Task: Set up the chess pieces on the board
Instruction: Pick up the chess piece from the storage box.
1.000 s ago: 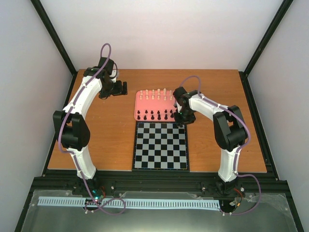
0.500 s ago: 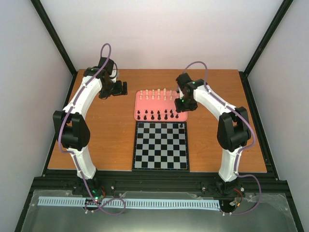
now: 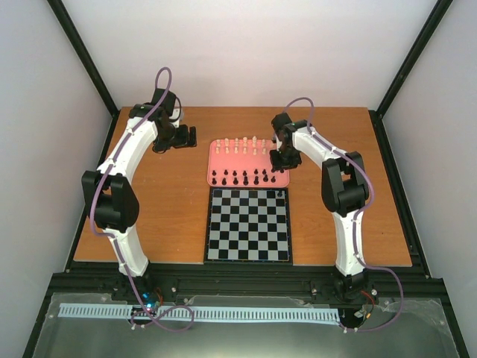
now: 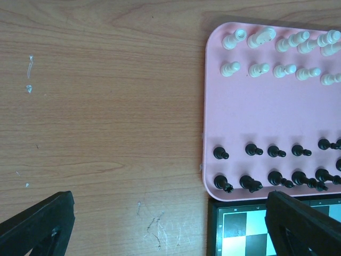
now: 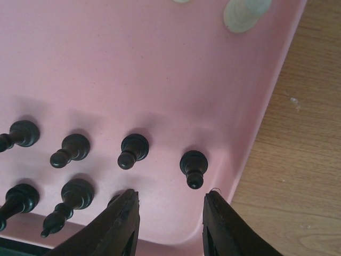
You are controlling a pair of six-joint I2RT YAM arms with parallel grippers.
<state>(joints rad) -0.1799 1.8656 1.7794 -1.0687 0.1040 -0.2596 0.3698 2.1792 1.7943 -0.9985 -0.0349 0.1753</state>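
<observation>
I am holding my right hand (image 3: 284, 159) low over the right end of the tray (image 3: 238, 162), pointing it down at the tray's near right corner. Its fingers (image 5: 121, 221) are standing a little apart and are gripping nothing; only bare pink floor is showing in the gap. Just beyond the fingertips, a row of black pieces (image 5: 130, 150) is standing upright, and the last one (image 5: 193, 168) is sitting closest to the tray's right wall. A nearer row is running off to the left, and one piece of it is hiding half behind my left-side finger.

I am keeping my left hand (image 3: 186, 136) over the far left of the table (image 3: 164, 209), near the tray. Its fingers (image 4: 37, 226) are spreading wide at the bottom corners of the wrist view, released, with wood and the corners of the tray and board between them.

From there the white pieces (image 4: 277, 53) are showing in two rows along the tray's far side, and the black ones in two rows along its near side. The board (image 3: 248, 227) is lying flat on the table just beside the tray's near edge, toward me. A lone black piece (image 3: 280, 194) is standing on its far right corner square. All the other pieces are waiting in the tray.
</observation>
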